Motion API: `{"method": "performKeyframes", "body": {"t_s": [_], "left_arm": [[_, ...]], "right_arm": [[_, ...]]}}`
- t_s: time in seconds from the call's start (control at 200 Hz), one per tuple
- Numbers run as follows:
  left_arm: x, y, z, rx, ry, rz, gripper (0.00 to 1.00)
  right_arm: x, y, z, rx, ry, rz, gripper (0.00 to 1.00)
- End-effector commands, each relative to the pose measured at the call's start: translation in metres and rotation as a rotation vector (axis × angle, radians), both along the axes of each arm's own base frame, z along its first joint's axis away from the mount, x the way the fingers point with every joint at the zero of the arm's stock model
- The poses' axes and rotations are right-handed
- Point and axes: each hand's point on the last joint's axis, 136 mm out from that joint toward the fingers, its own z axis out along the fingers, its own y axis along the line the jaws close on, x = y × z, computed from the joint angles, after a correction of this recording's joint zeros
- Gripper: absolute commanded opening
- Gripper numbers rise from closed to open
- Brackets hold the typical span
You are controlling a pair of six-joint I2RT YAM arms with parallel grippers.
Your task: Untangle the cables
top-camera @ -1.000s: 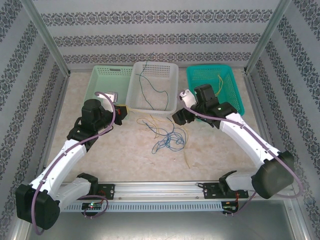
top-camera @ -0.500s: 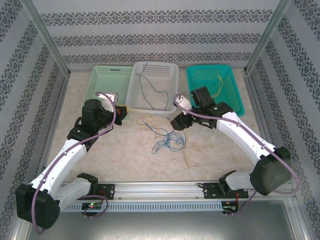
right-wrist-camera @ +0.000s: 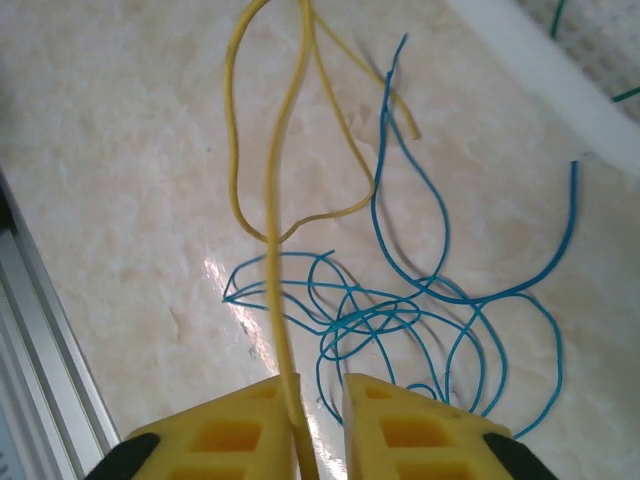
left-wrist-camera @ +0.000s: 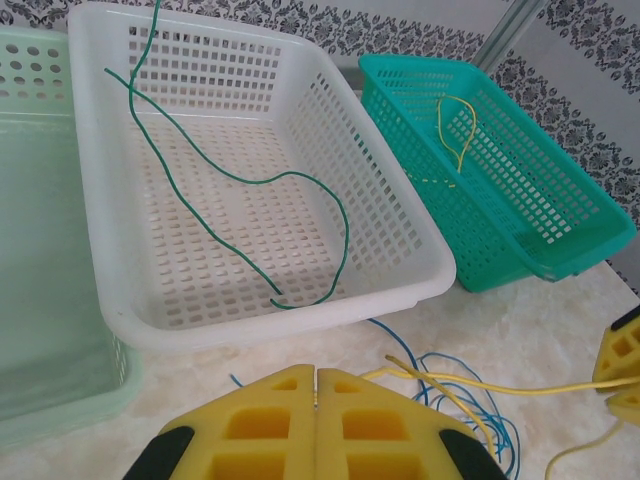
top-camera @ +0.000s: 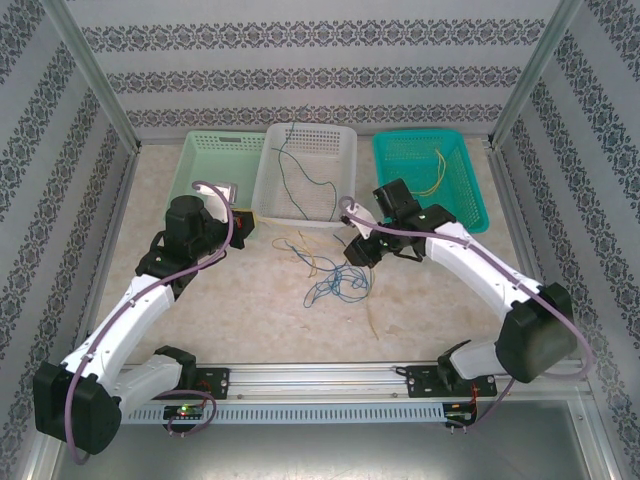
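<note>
Blue strands in the tangle (right-wrist-camera: 400, 320) overlap too much to count. Just in front of the white basket (left-wrist-camera: 200, 30), the right end effector (right-wrist-camera: 318, 400) pinches one yellow cable (right-wrist-camera: 283, 300), its jaws nearly together. The left end effector (left-wrist-camera: 316, 385), also in front of it, is closed on the yellow cable too. One green cable (left-wrist-camera: 250, 180) lies inside it. A second yellow cable (left-wrist-camera: 455, 125) lies to its right, in the teal basket (left-wrist-camera: 560, 215).
</note>
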Motion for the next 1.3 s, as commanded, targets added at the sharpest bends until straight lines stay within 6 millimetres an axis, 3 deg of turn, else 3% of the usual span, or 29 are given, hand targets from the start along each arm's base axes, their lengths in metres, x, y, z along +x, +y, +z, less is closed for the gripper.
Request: {"method": "performKeyframes", "body": {"t_s": [0.0, 0.055, 0.125, 0.185, 0.365, 0.53, 0.644, 0.864, 0.979, 1.074, 1.184, 1.294], "left_arm": [[0.005, 0.004, 0.016, 0.012, -0.044, 0.011, 0.0], [0.006, 0.006, 0.016, 0.015, -0.041, 0.02, 0.05], [0.006, 0.009, 0.014, 0.021, -0.031, 0.043, 0.3], [0.007, 0.012, 0.009, 0.021, -0.018, 0.068, 0.59], [-0.001, -0.01, 0.003, -0.025, -0.008, -0.019, 1.0], [-0.014, -0.022, -0.006, 0.049, -0.022, -0.019, 1.0], [-0.015, -0.014, -0.021, 0.092, 0.021, 0.014, 1.0], [-0.015, -0.014, -0.046, 0.117, 0.091, 0.013, 1.0], [-0.012, -0.017, -0.05, 0.107, 0.1, 0.009, 1.0], [-0.009, -0.018, -0.051, 0.105, 0.101, 0.007, 1.0], [-0.008, -0.019, -0.051, 0.105, 0.1, 0.004, 1.0], [-0.008, -0.018, -0.054, 0.111, 0.103, 0.008, 1.0]], "right_arm": [[-0.005, 0.011, 0.009, 0.018, 0.003, 0.058, 0.09], [-0.005, 0.012, 0.014, 0.021, -0.009, 0.063, 0.05], [-0.003, 0.008, 0.02, 0.009, -0.046, 0.05, 0.0], [-0.002, 0.003, 0.027, 0.004, -0.079, 0.033, 0.0], [0.006, -0.002, 0.037, 0.0, -0.103, -0.04, 0.0], [0.02, -0.001, 0.041, -0.002, -0.091, -0.125, 0.0], [0.031, -0.013, 0.062, -0.012, -0.162, -0.186, 0.0], [0.074, -0.089, 0.143, 0.125, -0.297, -0.486, 0.0], [0.096, -0.13, 0.17, 0.033, -0.447, -0.619, 0.0], [0.115, -0.154, 0.184, -0.022, -0.552, -0.71, 0.0], [0.14, -0.181, 0.185, -0.131, -0.625, -0.804, 0.0], [0.161, -0.196, 0.191, -0.197, -0.668, -0.834, 0.0]]}}
